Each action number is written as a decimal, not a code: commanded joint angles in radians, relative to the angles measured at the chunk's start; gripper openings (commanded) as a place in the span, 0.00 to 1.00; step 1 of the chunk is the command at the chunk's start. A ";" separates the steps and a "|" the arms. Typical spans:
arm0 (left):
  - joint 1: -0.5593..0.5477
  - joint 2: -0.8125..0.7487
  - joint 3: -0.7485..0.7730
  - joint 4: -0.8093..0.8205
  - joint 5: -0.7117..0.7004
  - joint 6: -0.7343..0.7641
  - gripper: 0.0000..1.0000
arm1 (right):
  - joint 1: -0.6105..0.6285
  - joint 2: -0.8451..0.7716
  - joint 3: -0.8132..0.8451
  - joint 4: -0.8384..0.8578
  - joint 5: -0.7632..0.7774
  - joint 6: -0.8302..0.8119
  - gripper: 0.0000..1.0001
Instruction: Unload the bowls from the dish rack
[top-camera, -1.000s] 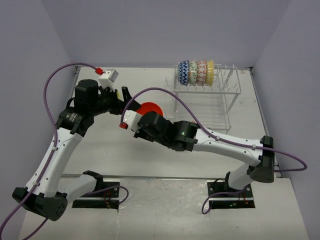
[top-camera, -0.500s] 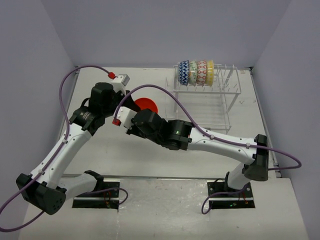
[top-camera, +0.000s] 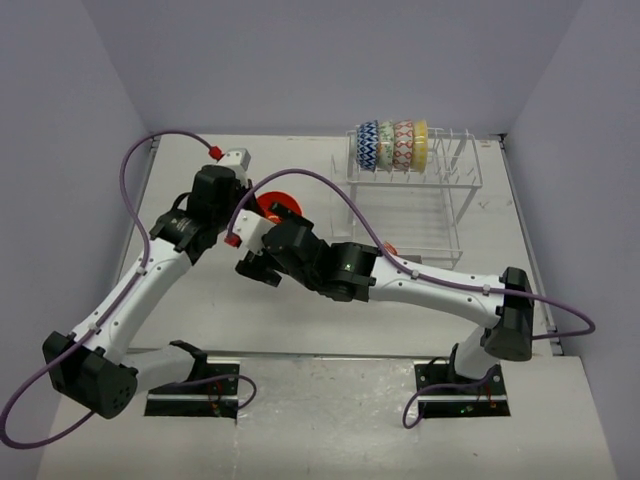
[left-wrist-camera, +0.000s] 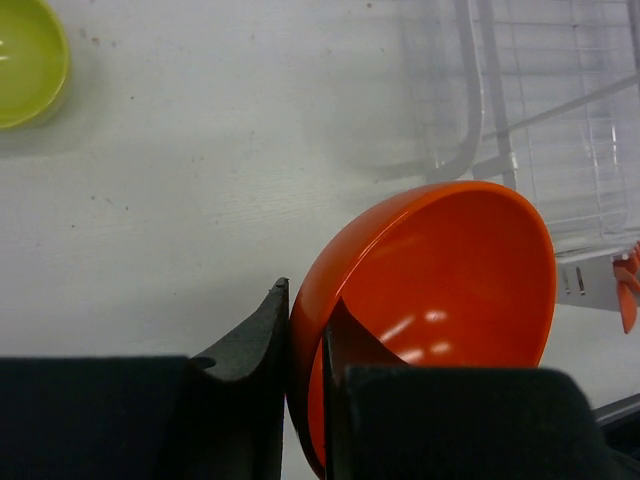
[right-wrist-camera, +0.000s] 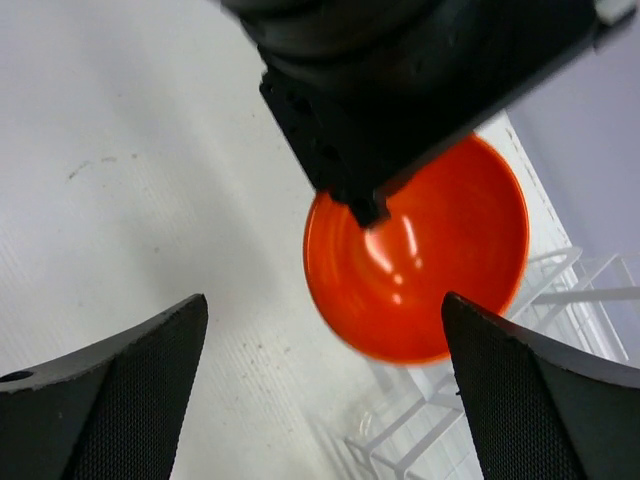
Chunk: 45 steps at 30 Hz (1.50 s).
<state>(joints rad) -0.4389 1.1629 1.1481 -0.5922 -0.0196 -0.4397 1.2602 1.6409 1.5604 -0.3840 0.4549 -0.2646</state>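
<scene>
Left wrist view first: the left jaws are pinched narrow on the rim of the orange bowl, with one finger on the outside wall and the other inside. The bowl is tipped up on edge, its shiny hollow in plain view. The white wire of the dish rack stands just beyond it. Whether the bowl's lower edge touches the surface, I cannot tell. Up in the far left corner, the lime-green bowl sits mouth up on the surface, well apart from the orange one. A bit of an orange utensil pokes in at the right edge, by the foot of the rack.

Over to the right wrist view: the right jaws stand wide and grip nothing, their fingers spread to either side of the picture. The orange bowl hangs out ahead of them, under the dark left jaws.

Top external view: the orange bowl is near the rack's left side. In the slotted top row four bowls stand on edge, packed side by side: the blue-white zigzag bowl, the green-white bowl, the red-pink bowl and the pale yellow bowl at the right end.
</scene>
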 joint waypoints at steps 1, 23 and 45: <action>0.084 0.050 0.039 0.058 -0.062 -0.037 0.00 | -0.010 -0.114 -0.062 0.051 0.047 0.056 0.99; 0.620 0.693 0.363 0.235 0.291 -0.191 0.00 | -0.028 -0.815 -0.649 0.148 -0.125 0.295 0.99; 0.621 0.773 0.386 0.190 0.188 -0.143 0.03 | -0.028 -0.868 -0.734 0.189 -0.144 0.272 0.99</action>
<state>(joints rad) 0.1764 1.9438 1.4960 -0.4236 0.1699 -0.5983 1.2312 0.7887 0.8360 -0.2470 0.3199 0.0074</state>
